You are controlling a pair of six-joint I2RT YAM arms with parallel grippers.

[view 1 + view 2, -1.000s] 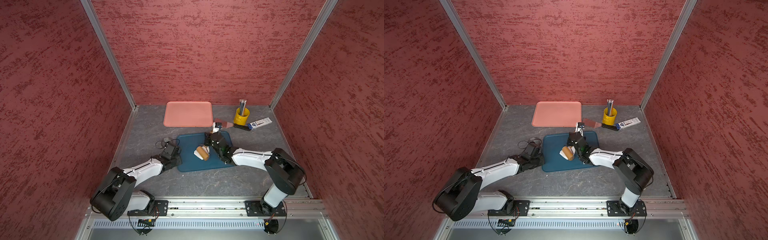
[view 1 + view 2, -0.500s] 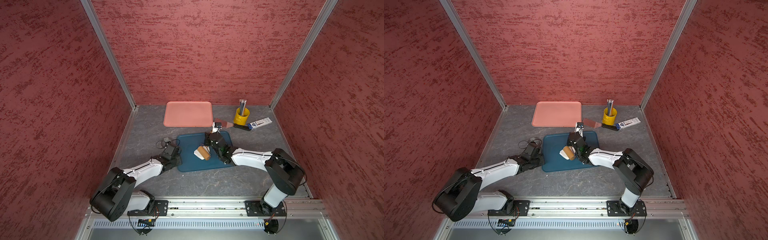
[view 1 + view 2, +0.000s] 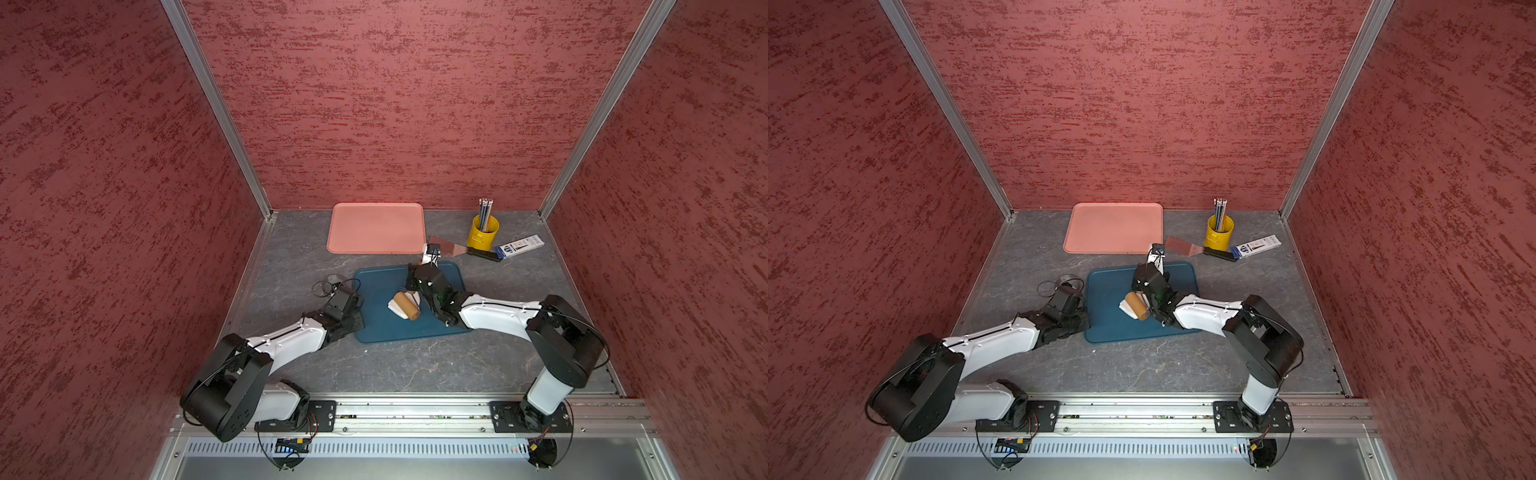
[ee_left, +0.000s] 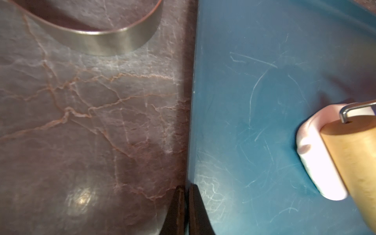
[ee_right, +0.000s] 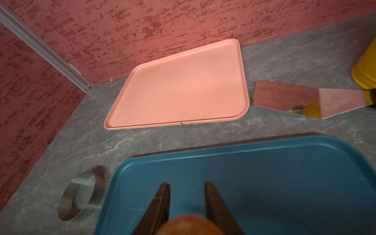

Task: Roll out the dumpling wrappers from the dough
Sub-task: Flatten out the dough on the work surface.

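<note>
The blue tray (image 3: pixel 380 326) holds dough (image 3: pixel 392 307) under roller (image 3: pixel 407 306); yellow cup (image 3: pixel 482 237) holds pencils (image 3: pixel 485 211).

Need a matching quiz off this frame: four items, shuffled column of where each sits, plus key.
Items
1. dough
2. metal ring
3. pencils
4. scraper

Places
A. standing in the yellow cup
B. on the blue tray, partly under the wooden roller
C. on the table, just off the blue tray's edge
D. lying on the table between the pink tray and the yellow cup

Pairs: 1-B, 2-C, 3-A, 4-D
</note>
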